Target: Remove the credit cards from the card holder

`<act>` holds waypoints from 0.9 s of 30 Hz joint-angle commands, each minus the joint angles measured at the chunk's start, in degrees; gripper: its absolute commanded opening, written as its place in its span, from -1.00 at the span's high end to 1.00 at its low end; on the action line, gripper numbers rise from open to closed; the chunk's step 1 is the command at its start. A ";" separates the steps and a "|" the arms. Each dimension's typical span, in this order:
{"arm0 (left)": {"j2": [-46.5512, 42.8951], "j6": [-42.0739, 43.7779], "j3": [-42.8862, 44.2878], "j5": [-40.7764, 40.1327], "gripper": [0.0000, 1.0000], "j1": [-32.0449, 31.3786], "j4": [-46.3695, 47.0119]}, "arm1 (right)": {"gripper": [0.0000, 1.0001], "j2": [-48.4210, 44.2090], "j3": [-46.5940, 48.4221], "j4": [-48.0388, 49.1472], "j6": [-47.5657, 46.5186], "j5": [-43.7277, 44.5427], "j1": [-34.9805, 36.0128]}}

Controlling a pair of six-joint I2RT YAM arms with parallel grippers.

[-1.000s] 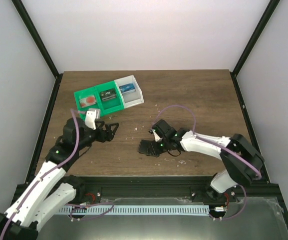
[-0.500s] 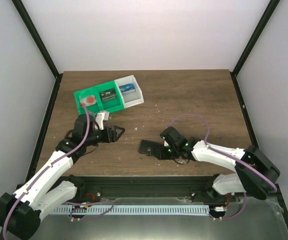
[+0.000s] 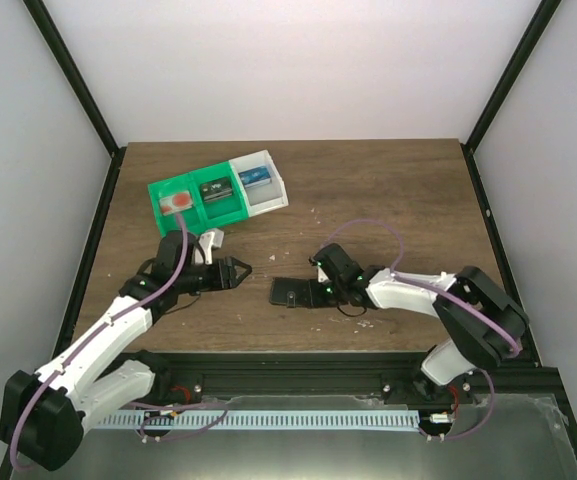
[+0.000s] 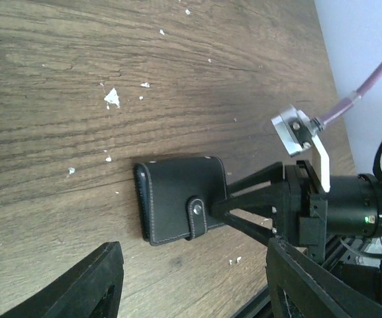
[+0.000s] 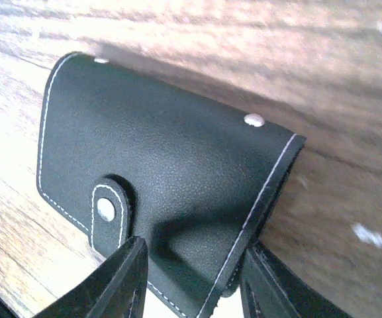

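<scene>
The black card holder [image 3: 290, 292] lies folded shut on the wooden table, its snap tab fastened; it also shows in the left wrist view [image 4: 177, 199] and the right wrist view [image 5: 157, 165]. My right gripper [image 3: 313, 290] [image 5: 191, 285] is part open at the holder's right end, one finger on each side. My left gripper [image 3: 240, 268] [image 4: 197, 285] is open and empty, a short way left of the holder and pointing at it. A red and pinkish-white card-like item [image 3: 176, 203] lies in the tray's left green compartment. No card shows at the holder.
A green-and-white three-compartment tray [image 3: 196, 178] stands at the back left, with a black card-sized item [image 3: 215, 190] in the middle and a blue one [image 3: 255, 179] in the white compartment. Small white crumbs dot the wood. A black frame rail runs along the near edge.
My left gripper has moved right toward the holder. My right gripper swung out right, then came back left with the holder, which now lies folded shut.
</scene>
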 commanded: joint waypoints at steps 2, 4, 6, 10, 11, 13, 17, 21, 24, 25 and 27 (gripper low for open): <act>-2.65 -2.76 -1.99 -0.21 -0.22 -0.26 0.07 | 0.20 4.93 5.60 4.37 -3.77 -3.13 -0.45; -3.35 -3.41 -2.85 -0.30 -0.22 -0.28 0.60 | 0.19 6.43 6.61 5.21 -4.45 -2.79 -0.46; -3.80 -4.11 -3.46 -0.61 -0.22 -0.28 0.82 | 0.19 7.78 8.90 3.86 -5.37 -1.53 -0.49; -5.01 -5.47 -4.18 0.52 -0.25 -0.28 1.60 | 0.21 8.92 15.17 -5.87 -3.85 3.50 -0.26; -5.54 -5.89 -4.32 0.78 -0.27 -0.26 1.76 | 0.22 8.45 15.85 -8.78 -3.10 4.82 -0.02; -6.97 -6.90 -4.69 1.09 -0.28 -0.27 2.32 | 0.24 6.53 16.54 -12.05 -1.81 7.23 1.19; -10.27 -8.02 -4.63 -0.13 -0.30 -0.26 2.63 | 0.26 2.29 17.34 -17.88 2.37 12.57 4.44; -12.11 -9.05 -5.31 -3.75 -0.31 -0.26 2.53 | 0.41 1.51 17.20 -19.25 5.78 13.04 6.72; -13.18 -10.39 -6.56 -3.65 -0.32 -0.26 4.20 | 0.49 2.91 18.00 -18.81 6.16 13.59 8.79; -13.45 -10.63 -6.94 -3.45 -0.32 -0.26 4.60 | 0.51 3.99 18.69 -18.67 6.10 13.86 9.34; -13.75 -10.35 -7.35 -3.35 -0.31 -0.26 4.75 | 0.51 6.05 20.48 -18.68 6.49 13.87 10.16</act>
